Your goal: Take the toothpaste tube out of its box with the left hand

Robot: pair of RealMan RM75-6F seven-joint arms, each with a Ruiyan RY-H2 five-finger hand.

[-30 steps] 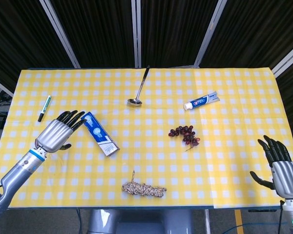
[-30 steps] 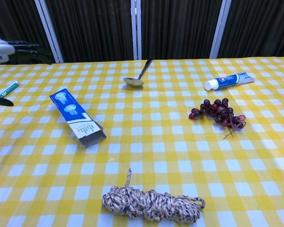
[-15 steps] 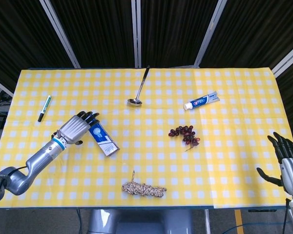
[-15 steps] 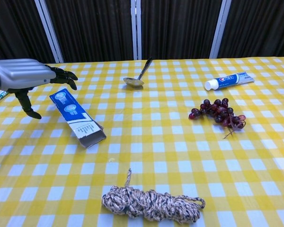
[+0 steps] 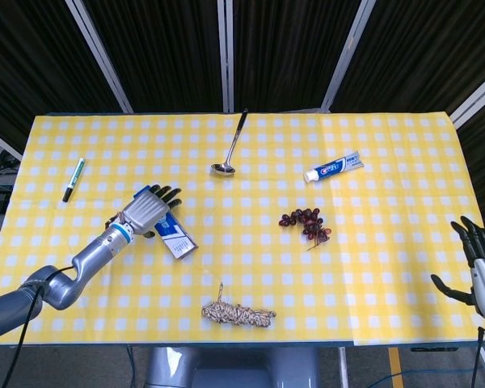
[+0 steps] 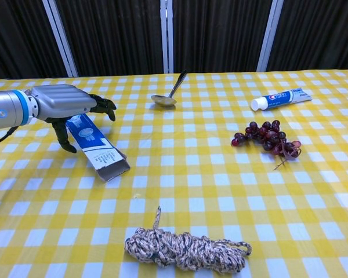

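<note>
The box (image 6: 97,148) lies flat toward the table's (image 5: 250,315) left side, its open flap end facing the near edge, with bare cloth around it. The left hand (image 6: 64,104) hovers over the box's far end, fingers spread and holding nothing. The toothpaste tube (image 5: 332,168) lies well apart, on the right. The right hand (image 5: 483,273) is open above the table's near right corner.

Bare cloth around box (image 6: 97,147), rope (image 6: 185,250) near front edge, grapes (image 6: 268,136) well right
</note>
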